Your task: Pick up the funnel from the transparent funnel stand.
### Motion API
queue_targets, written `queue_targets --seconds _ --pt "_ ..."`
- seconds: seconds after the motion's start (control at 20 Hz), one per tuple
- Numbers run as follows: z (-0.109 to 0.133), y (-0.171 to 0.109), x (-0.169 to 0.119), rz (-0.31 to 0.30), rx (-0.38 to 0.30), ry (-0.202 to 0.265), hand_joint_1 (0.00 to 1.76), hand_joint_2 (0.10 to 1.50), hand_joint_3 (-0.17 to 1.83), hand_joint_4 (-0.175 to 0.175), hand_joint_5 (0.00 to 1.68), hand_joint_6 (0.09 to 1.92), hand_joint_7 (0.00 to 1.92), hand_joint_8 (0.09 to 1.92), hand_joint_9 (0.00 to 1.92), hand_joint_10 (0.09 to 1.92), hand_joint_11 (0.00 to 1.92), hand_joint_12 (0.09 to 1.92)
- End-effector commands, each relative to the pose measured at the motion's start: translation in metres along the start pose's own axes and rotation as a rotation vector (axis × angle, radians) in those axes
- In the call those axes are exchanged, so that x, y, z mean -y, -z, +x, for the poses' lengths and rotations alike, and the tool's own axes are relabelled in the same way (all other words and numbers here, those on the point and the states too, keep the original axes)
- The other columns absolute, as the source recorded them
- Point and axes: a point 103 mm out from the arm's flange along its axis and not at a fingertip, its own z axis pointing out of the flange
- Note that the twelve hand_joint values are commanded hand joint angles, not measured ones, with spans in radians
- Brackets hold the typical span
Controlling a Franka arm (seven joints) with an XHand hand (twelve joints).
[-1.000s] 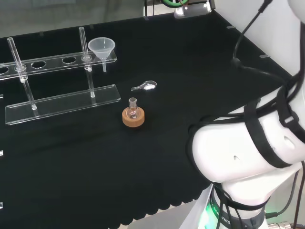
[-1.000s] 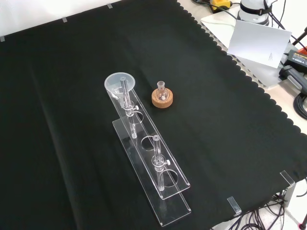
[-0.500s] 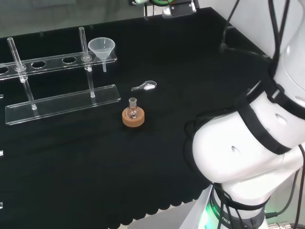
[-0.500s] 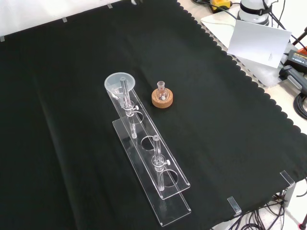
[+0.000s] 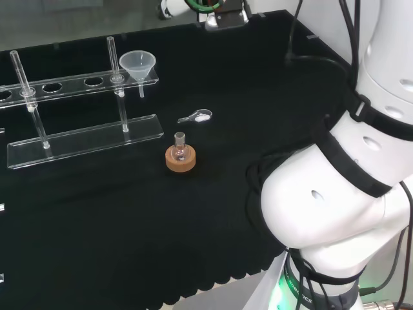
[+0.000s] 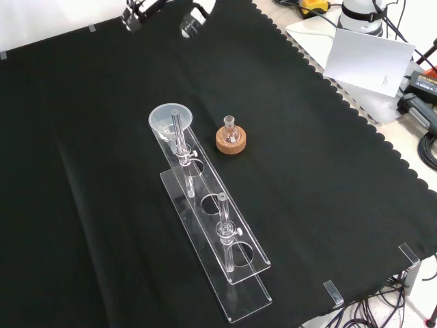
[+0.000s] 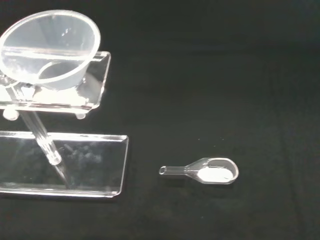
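Head view, funnel (image 5: 137, 64) seated in clear stand (image 5: 84, 81) upper left, scoop (image 5: 195, 117) and corked flask (image 5: 180, 154) centre, hand state impossible to tell.

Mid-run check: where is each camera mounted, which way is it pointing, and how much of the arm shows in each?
Head view: behind and above the base, looking over the white arm at the stand, funnel and flask.
Front view: opposite the arm, looking down on the cloth; part of the hand enters at the top edge.
Wrist view: at the wrist, looking down at funnel, stand and scoop.
Shared: head and wrist views both show the scoop near the stand's funnel end.
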Motion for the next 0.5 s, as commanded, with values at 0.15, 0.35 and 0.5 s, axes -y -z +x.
queue_targets --seconds 0.15,0.35,0.5 --pt "0.031 -0.014 -0.019 0.077 -0.008 0.034 0.31 0.94 0.23 -0.028 0.17 0.09 0.0 0.38 0.12 0.76 0.12 1.42" --pt "0.041 -0.02 -0.026 0.104 -0.017 0.04 0.37 0.89 0.2 -0.026 0.13 0.09 0.0 0.34 0.11 0.77 0.15 1.44" --pt "0.048 -0.023 -0.03 0.114 -0.013 0.047 0.39 0.86 0.19 -0.036 0.11 0.09 0.0 0.31 0.1 0.78 0.16 1.45"
